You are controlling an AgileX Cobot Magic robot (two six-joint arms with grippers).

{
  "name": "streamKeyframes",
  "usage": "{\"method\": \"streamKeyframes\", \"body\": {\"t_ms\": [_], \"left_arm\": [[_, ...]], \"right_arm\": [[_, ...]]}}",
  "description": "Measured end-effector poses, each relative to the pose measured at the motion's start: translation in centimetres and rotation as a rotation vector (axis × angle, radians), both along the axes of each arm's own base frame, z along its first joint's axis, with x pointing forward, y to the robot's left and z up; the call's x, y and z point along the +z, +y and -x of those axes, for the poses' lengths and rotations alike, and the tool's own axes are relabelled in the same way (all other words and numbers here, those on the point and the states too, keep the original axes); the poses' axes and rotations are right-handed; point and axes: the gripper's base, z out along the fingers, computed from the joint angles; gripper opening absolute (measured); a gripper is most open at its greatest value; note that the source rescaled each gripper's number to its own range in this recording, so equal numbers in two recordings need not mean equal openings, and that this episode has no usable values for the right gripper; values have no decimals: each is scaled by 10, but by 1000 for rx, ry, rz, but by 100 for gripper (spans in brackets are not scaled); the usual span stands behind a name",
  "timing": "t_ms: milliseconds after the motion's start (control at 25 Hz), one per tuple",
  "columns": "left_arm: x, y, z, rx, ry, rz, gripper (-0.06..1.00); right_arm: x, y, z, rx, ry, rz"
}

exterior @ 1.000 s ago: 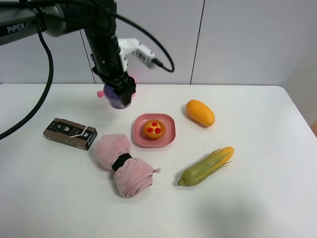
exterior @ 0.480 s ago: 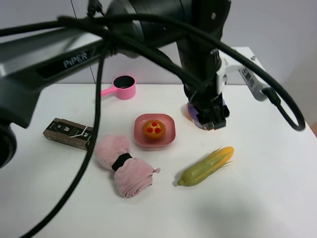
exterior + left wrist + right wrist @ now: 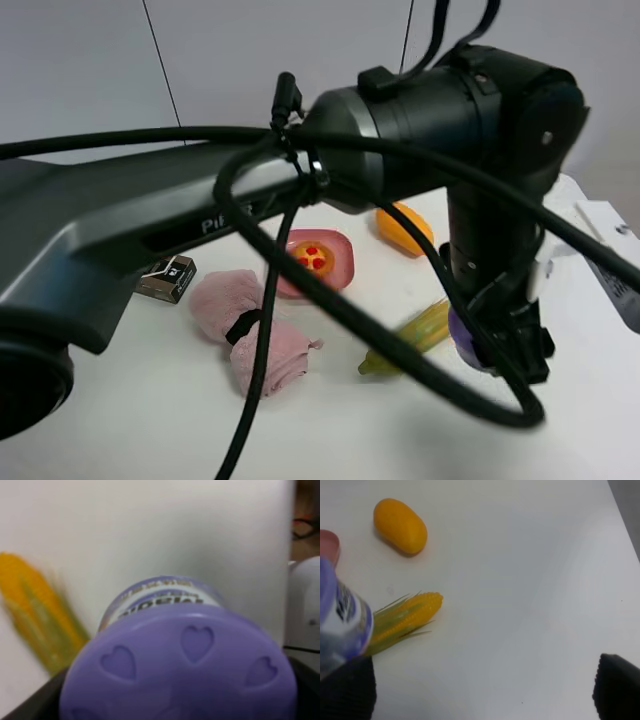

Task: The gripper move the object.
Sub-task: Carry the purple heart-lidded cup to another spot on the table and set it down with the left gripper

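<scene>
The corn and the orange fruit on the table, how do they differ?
The corn is long and slender; the orange fruit is short, plump and oval. The corn is yellow with a green husk, while the orange fruit is one even orange. The corn looks bumpy and leafy; the orange fruit looks smooth. Both lie on the white table, apart from each other.

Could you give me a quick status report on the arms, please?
Left tool shut on small round purple-lidded container. Right tool open, empty. Yellow-green corn cob close beside it.
</scene>
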Motion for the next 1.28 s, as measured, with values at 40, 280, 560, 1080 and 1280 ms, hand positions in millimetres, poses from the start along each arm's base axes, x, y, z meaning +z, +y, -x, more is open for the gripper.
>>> {"method": "streamKeyframes", "body": {"t_ms": [40,280,560,1080,1280], "left_arm": [[-3,-4,8,-23,-1,-4,2],[-41,-18,17,-64,29,-66,2],[-85,-28,1,-30,29,-73,2],[-140,-34,-11,-48,-76,-139,2],[-140,-34,-11,-49,-77,-137,2]], "right_arm": [[0,0,0,0,0,0],[-3,-1,1,-5,27,23],[-5,-2,2,-5,52,36],[-2,0,0,-1,15,3],[-1,0,0,-2,6,3]]}}
